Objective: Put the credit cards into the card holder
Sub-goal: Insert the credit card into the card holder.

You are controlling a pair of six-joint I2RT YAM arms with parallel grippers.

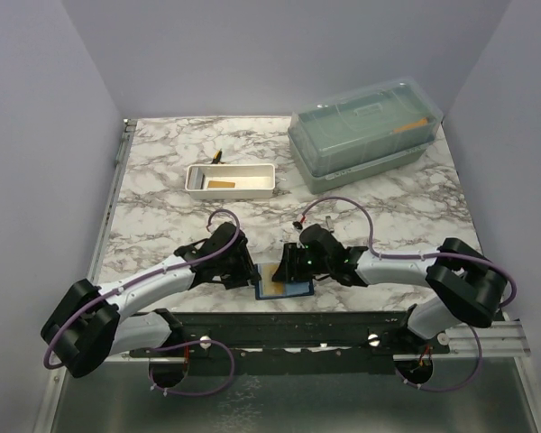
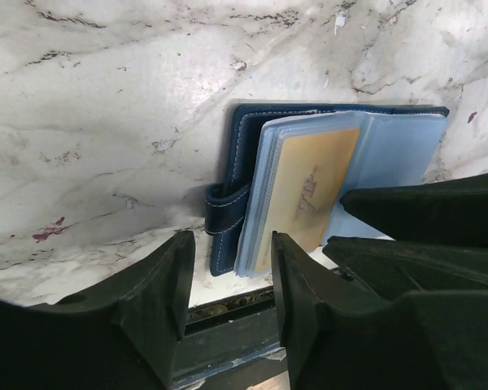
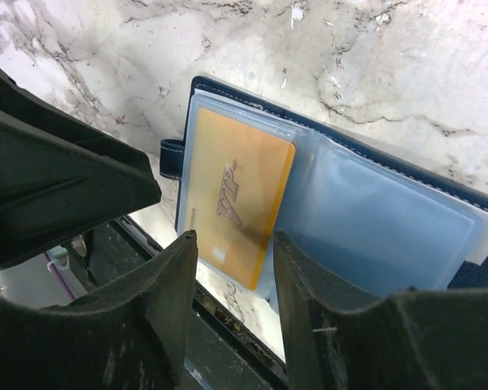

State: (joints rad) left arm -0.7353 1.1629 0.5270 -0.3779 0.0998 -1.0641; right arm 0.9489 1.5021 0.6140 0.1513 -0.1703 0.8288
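The card holder (image 1: 287, 289) lies open at the table's near edge, navy blue with clear grey-blue sleeves (image 3: 382, 227). A gold credit card (image 3: 232, 195) rests on its left sleeve stack (image 2: 309, 183), slightly tilted, its inner edge poking out slightly toward the holder's middle. My right gripper (image 3: 236, 237) is open just above the card's near end, its fingertips straddling the card without pinching it. From the other side, my left gripper (image 2: 233, 240) is open beside the holder's strap (image 2: 226, 210) with nothing between its fingers. Another orange credit card (image 1: 221, 184) lies in the white tray.
The long white tray (image 1: 257, 191) sits mid-table, with a small dark object (image 1: 217, 156) behind it. A large translucent green lidded box (image 1: 365, 133) stands at the back right. The black mounting rail (image 1: 279, 327) runs right below the holder.
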